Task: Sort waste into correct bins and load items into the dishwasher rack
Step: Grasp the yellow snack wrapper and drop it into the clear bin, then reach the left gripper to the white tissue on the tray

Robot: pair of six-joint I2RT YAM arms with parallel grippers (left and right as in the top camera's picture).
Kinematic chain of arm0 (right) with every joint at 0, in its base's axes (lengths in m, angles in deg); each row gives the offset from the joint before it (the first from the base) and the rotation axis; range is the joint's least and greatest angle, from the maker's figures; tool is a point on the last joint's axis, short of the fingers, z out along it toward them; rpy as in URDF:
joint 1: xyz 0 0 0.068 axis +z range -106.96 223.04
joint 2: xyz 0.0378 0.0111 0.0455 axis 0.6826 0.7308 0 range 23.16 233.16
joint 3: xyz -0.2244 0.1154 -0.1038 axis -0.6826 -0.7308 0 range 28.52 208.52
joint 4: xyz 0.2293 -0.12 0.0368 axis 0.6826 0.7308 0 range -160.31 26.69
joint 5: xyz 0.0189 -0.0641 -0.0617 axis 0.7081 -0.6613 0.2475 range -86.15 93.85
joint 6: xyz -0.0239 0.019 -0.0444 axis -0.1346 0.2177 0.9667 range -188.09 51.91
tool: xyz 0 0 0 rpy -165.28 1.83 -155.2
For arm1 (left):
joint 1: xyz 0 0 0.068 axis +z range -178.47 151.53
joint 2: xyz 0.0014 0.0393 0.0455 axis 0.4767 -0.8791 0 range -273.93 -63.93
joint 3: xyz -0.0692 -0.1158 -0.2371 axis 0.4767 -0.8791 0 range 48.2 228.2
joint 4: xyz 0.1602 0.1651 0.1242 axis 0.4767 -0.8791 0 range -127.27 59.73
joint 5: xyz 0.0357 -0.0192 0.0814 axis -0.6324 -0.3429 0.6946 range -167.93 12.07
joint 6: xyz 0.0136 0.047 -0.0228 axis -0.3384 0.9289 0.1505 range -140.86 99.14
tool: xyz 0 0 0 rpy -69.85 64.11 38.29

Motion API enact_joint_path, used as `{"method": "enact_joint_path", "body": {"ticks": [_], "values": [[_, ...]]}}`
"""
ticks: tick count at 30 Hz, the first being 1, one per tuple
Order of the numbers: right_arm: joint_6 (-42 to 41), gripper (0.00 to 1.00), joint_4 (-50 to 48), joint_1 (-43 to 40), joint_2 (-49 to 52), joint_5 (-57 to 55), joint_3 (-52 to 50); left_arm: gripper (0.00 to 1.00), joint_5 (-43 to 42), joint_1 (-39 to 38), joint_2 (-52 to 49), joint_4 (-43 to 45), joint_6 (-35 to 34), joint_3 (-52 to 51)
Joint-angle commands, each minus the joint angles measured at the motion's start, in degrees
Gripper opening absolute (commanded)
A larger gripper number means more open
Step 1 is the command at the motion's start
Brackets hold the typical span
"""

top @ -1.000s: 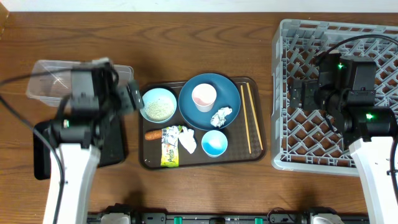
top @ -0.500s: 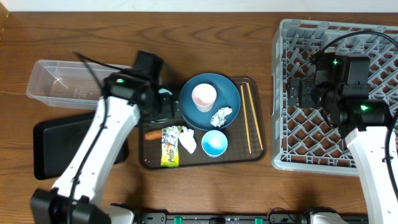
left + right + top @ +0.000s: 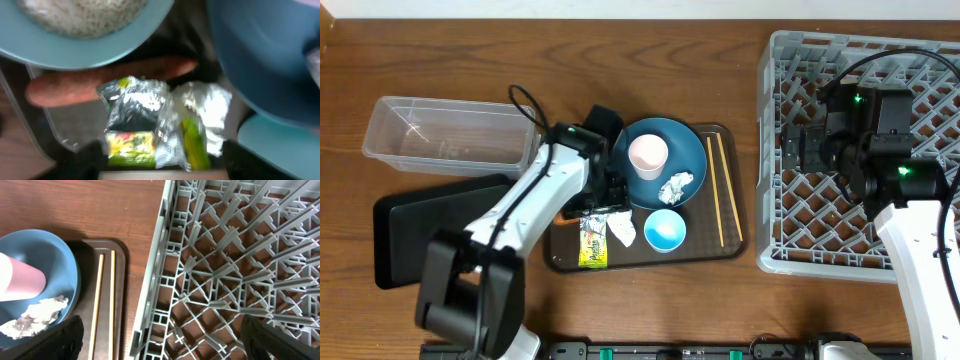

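The carrot (image 3: 100,82) lies on the brown tray (image 3: 700,245) just beside the rice bowl (image 3: 85,25). In the left wrist view its long axis runs side to side, with the thin tip at the right, toward the blue plate (image 3: 260,60). The crumpled wrapper (image 3: 142,127) sits right against it, its yellow-green print too blurred to read. The left gripper (image 3: 603,195) hangs over both, and its claw is partly spread, though I cannot tell whether it is closing. The right gripper (image 3: 170,347) is spread wide above the rack (image 3: 225,255).
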Motion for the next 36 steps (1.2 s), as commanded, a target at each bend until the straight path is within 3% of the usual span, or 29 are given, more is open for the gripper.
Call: {"method": "enact_joint_path", "body": {"ticks": [1,9,14,21,26,32,36], "values": [[-0.79,0.99,0.24,0.39,0.07,-0.22,1.33,0.60,0.24,-0.02,-1.46,0.68,-0.37,-1.05],[-0.79,0.99,0.44,0.37,0.07,-0.22,1.33,0.06,0.09,0.07,-1.57,0.15,-0.33,-1.03],[-0.79,0.99,0.42,0.39,0.07,-0.24,1.33,0.06,0.13,2.21,1.90,-3.37,2.29,2.32],[-0.79,0.99,0.44,0.39,0.07,-0.22,1.33,0.06,0.39,13.07,10.88,-6.95,6.95,11.56],[-0.79,0.99,0.42,0.39,0.07,-0.22,1.33,0.06,8.17,24.15,14.67,1.77,8.26,12.70],[-0.79,0.99,0.44,0.39,0.07,-0.22,1.33,0.07,9.25,32.02,11.39,13.00,8.26,12.28],[-0.79,0.99,0.61,0.39,0.07,-0.20,1.33,0.22,9.20,34.42,7.48,17.35,8.22,12.28]]}}
